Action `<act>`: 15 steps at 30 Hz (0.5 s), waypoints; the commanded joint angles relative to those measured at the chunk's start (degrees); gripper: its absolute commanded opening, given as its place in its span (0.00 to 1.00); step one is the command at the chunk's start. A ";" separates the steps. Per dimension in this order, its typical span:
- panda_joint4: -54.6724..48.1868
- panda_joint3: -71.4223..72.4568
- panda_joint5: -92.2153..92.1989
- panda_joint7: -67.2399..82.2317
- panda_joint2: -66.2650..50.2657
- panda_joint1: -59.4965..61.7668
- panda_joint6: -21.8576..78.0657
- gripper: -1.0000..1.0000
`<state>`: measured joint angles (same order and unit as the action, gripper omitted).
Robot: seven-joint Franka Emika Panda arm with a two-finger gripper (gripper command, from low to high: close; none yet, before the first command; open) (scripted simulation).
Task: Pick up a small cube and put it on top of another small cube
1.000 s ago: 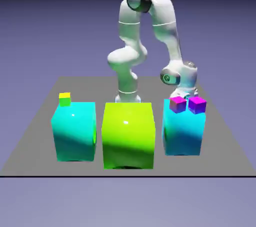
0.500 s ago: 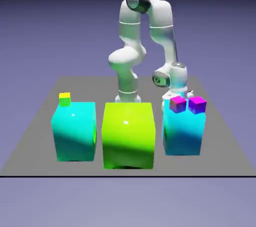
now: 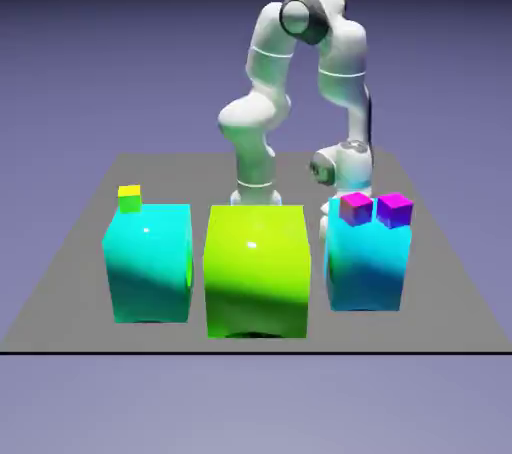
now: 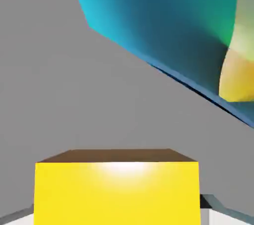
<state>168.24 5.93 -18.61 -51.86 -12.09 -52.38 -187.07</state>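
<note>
Cyan faces mark the large block (image 3: pixel 150 267) at the exterior view's left, standing on the grey counter (image 3: pixel 75 292); a tiny yellow-and-green cube (image 3: pixel 130 199) rests on its top near the rear edge. At centre stands the large lime-green block (image 3: pixel 257 277). At the exterior view's right, the large blue block (image 3: pixel 367 262) carries a tiny magenta cube (image 3: pixel 356 209) and, right of it, a tiny purple cube (image 3: pixel 395 210). The arm (image 3: pixel 343 72) descends behind this block, which conceals the workpiece from that side.

In the hand view, the left fingertip (image 4: pixel 17 217) stands against the edge of the small cube (image 4: pixel 116 194), yellow on the near face and brown on the narrow upper one; the right fingertip (image 4: pixel 221 218) stands at the opposite edge. The gripper (image 4: pixel 118 216) is clamped on this cube, low beside the blue block as far as the partial view allows. Contact on the right-hand side is not fully distinguishable.

Handling, by judgement: treat the cube as light, rigid and not fragile. Its smooth flat faces may slip or rotate under an off-centre grip. Take hold at mid-height on two opposite side faces, pads parallel, leaving the underside free for seating. Raise vertically, keeping clear of the blue block. Which cube is to receive it cannot be determined.
</note>
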 commanded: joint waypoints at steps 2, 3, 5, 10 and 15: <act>0.62 -0.57 4.92 -3.63 2.31 0.73 1.79 0.00; 0.93 -0.85 7.41 -5.48 3.46 1.10 2.68 0.00; 1.55 -1.41 12.39 -9.17 5.76 1.83 4.46 0.00; 3.11 -2.81 24.84 -18.40 11.52 3.67 8.92 0.00; 4.47 -4.04 35.73 -26.47 16.56 5.27 12.82 0.00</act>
<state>172.71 1.88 17.17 -78.37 4.47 -47.11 -174.29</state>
